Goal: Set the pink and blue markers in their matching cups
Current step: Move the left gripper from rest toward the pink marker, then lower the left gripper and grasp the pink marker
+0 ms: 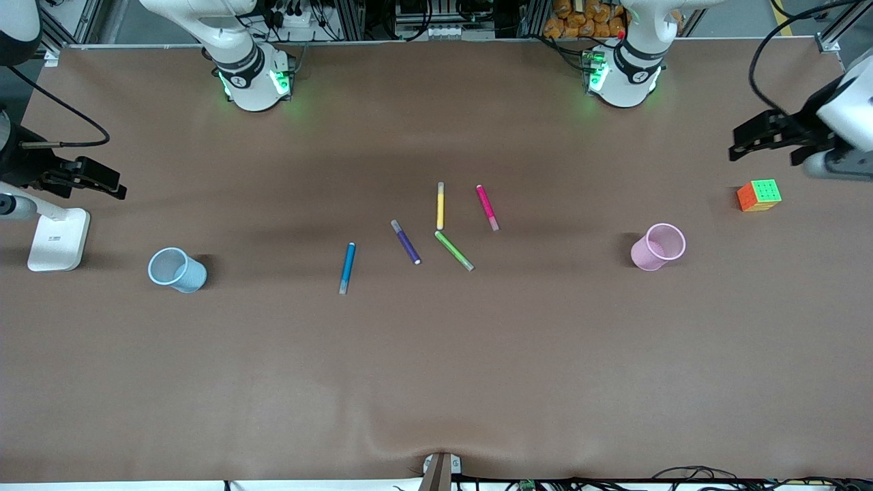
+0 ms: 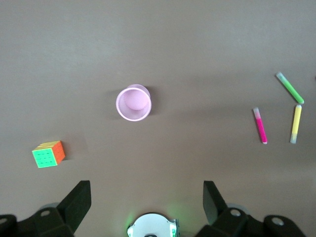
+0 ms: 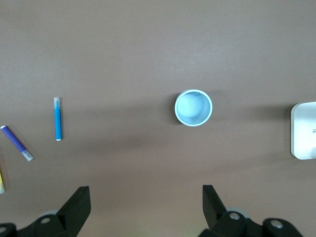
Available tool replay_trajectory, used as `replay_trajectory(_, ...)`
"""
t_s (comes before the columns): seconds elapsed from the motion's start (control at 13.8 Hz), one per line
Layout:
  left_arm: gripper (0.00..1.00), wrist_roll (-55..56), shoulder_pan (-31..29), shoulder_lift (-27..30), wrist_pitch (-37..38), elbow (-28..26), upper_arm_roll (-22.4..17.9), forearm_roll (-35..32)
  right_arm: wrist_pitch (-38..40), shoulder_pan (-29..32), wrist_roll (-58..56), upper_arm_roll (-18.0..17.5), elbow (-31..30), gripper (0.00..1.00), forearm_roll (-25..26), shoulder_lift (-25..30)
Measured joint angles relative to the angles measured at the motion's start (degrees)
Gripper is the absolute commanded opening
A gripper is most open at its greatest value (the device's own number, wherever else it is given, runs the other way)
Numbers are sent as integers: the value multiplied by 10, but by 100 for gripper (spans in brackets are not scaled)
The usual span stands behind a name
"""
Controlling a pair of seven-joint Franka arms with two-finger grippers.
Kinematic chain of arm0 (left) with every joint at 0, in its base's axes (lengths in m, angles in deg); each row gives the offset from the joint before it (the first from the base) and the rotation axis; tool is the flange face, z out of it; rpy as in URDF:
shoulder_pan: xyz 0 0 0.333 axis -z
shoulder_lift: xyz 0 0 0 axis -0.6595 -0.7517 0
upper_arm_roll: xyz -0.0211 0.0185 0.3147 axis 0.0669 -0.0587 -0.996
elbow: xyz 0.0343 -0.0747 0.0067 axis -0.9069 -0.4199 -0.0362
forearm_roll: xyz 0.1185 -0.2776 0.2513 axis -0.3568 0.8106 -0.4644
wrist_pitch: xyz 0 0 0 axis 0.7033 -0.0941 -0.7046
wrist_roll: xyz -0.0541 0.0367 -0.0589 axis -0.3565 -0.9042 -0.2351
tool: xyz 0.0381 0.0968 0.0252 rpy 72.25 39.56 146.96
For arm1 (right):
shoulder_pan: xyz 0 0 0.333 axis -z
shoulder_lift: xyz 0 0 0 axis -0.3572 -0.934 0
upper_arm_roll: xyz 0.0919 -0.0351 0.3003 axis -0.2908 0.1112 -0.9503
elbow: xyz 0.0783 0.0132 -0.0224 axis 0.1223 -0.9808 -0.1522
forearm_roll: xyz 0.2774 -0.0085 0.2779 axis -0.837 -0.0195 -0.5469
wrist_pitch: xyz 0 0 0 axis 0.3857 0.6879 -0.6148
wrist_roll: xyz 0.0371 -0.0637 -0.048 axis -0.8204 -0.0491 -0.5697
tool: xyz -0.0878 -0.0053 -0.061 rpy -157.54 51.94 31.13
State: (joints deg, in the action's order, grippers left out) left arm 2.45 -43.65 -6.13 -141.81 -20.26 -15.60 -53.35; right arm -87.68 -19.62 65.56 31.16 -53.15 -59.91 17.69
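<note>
Right wrist view: yellow marker (image 3: 1, 181) cut off.

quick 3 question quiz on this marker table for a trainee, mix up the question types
1. True or false: the pink marker lies in the pink cup.
2. Which marker is nearest the blue cup? A yellow B blue C green
3. Fill in: both claws are ___.

Key:
1. False, it lies on the table.
2. B, the blue marker.
3. Open: left claw, right claw, each up above its own end of the table.
</note>
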Motion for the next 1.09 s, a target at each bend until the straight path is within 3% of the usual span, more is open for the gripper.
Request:
replay_trajectory(0.43, 100, 30, 15, -62, -14, -1, 39, 0, -1, 6, 0, 0, 0, 100, 0, 0)
replay_trajectory(1.09, 100, 167, 97, -150, -91, -3, 46, 0, -3, 6, 0, -2, 0, 100, 0, 0)
